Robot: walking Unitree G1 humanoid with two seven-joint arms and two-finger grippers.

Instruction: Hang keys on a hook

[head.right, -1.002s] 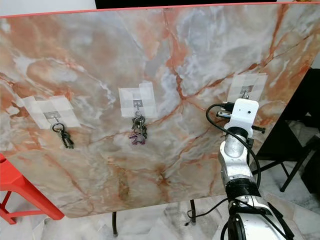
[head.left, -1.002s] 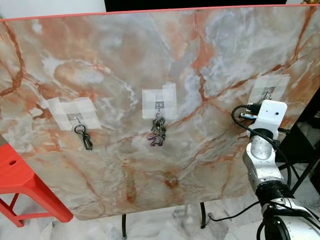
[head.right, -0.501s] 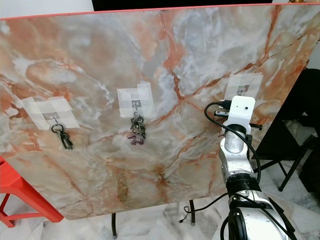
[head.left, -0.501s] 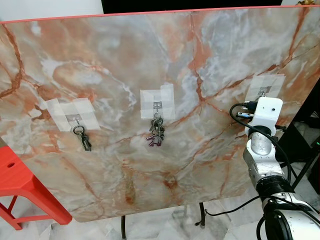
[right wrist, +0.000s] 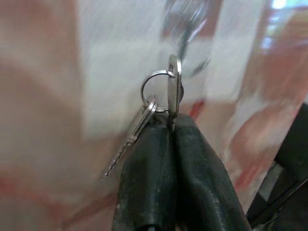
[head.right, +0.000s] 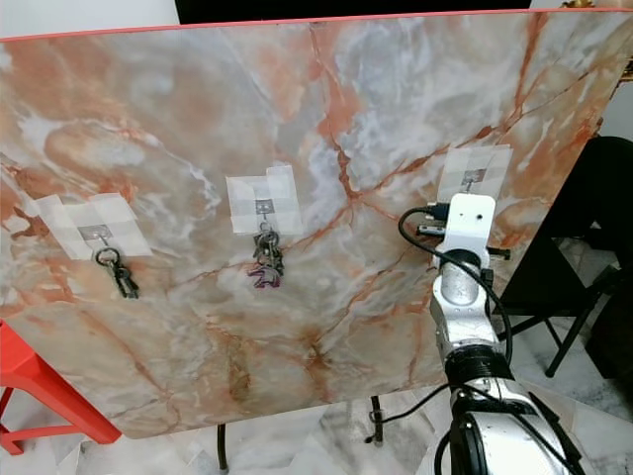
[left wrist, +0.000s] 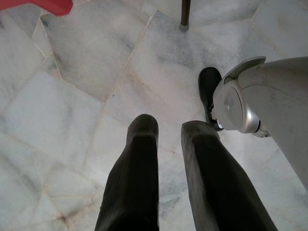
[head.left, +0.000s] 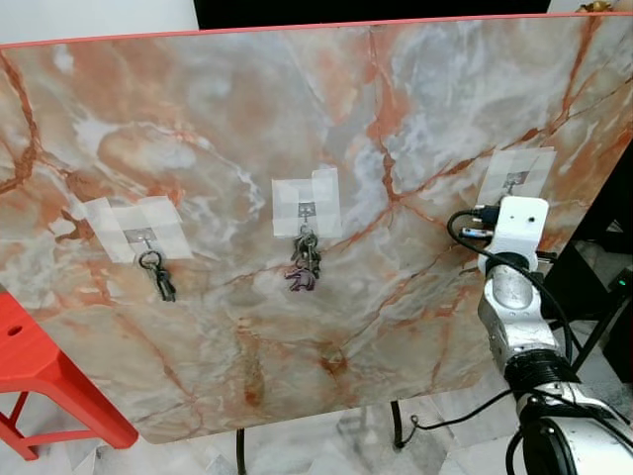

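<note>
You have two of the three hooks filled already: a key set (head.left: 158, 276) hangs from the taped hook at 9 o'clock on the marble-patterned board (head.left: 297, 129), and a thicker key bunch (head.left: 305, 265) hangs from the middle hook (head.left: 307, 209). The hook at 3 o'clock (head.left: 514, 179), under its tape patch, is bare, so that one is left.

Your right gripper (right wrist: 171, 130) is pinched tight on the flat of one key, with the key ring (right wrist: 156, 90) standing clear above the fingertips and a second key (right wrist: 130, 137) dangling off the ring beside them. In the right wrist view the ring sits just below a blurred metal hook (right wrist: 185, 19), close to it but not yet over it. In the head views the right arm's white wrist housing (head.left: 514, 226) is raised in front of the board, directly under the bare hook.

Your left gripper (left wrist: 168, 127) hangs idle over the tiled floor (left wrist: 72, 96), fingers a narrow gap apart and holding nothing.

Against the frame a second ago, the wrist housing sits at about the same height relative to the tape patch, overlapping its lower edge, while the whole scene has shifted slightly left, which is camera motion. What is left, I judge, is to thread the ring onto the hook and let go.
</note>
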